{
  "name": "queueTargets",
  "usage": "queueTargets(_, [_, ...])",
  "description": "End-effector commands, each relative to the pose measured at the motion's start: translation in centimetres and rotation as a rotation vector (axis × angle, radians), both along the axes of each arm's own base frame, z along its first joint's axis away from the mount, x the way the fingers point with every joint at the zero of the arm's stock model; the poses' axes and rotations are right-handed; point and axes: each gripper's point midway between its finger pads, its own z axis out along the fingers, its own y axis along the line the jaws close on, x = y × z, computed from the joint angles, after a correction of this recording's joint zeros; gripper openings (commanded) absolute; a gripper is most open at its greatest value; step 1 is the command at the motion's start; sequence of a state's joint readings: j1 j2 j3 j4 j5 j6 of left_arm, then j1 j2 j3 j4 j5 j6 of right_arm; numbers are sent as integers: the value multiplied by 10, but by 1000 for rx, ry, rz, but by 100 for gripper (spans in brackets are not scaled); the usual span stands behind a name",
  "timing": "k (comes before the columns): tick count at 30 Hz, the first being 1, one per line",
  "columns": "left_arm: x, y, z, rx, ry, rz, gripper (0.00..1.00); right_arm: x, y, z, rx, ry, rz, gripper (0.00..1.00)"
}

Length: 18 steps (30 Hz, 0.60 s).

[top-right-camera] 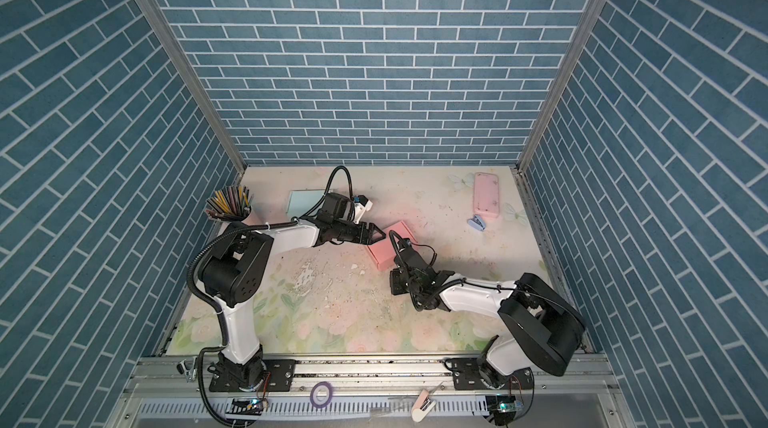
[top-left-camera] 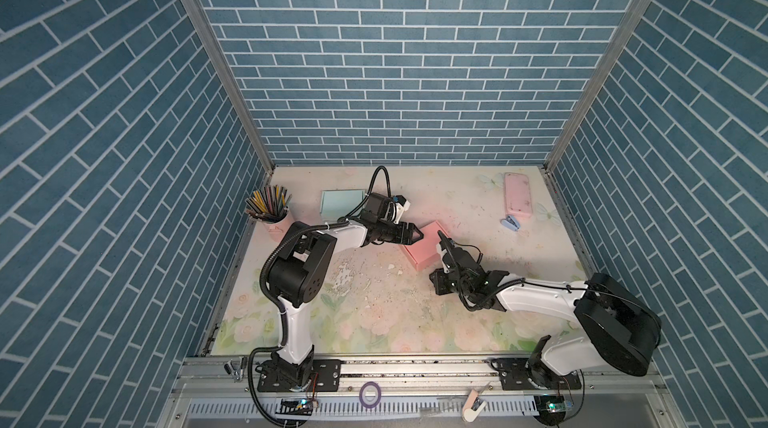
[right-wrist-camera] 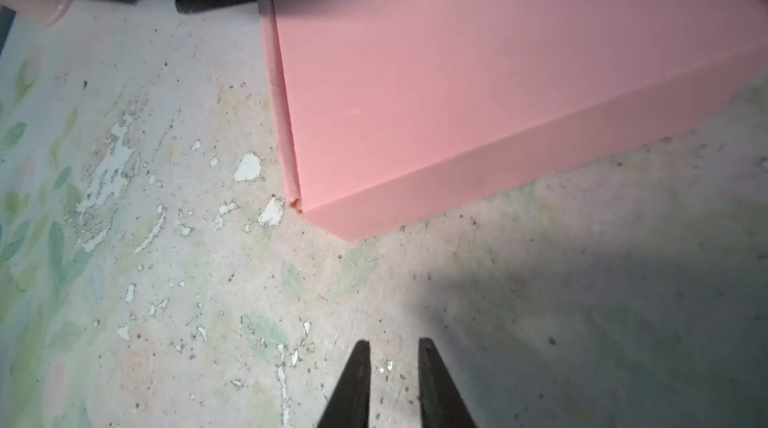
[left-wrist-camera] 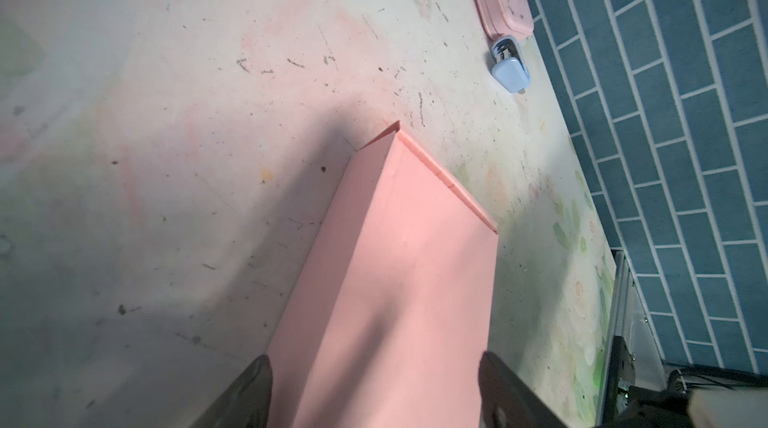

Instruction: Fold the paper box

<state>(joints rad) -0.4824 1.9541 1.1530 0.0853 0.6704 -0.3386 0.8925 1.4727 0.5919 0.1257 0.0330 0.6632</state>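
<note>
Floral tabletop (top-left-camera: 374,313), both top views: you'll find the pink paper box (top-left-camera: 424,253) (top-right-camera: 384,253) closed at centre. The left gripper (top-left-camera: 417,234) is over its upper-left corner and the right gripper (top-left-camera: 440,237) is near its right edge.

Left wrist: your left gripper (left-wrist-camera: 374,355) is released, spread wide over the pink paper box (left-wrist-camera: 395,259).

Right wrist: your right gripper (right-wrist-camera: 394,342) is barely parted and empty, short of the pink paper box (right-wrist-camera: 457,93).

The left arm (top-left-camera: 347,236) rises from its base, bends at the elbow and reaches toward the middle, with the wrist nearly level — the left jaws stand spread wide. The right arm (top-left-camera: 536,297) stretches low toward the middle; the right jaws are almost together, with only a thin gap between them, and they grip nothing.
</note>
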Motion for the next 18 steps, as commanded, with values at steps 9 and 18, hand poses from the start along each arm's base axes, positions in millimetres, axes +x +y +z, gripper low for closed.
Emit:
queueTargets(9, [-13, -12, -9, -18, 21, -39, 77, 22, 26, 2, 6, -29, -30, 22])
queueTargets(18, [-20, -17, -20, -17, 47, -46, 76, 29, 33, -7, 2, -21, -38, 21])
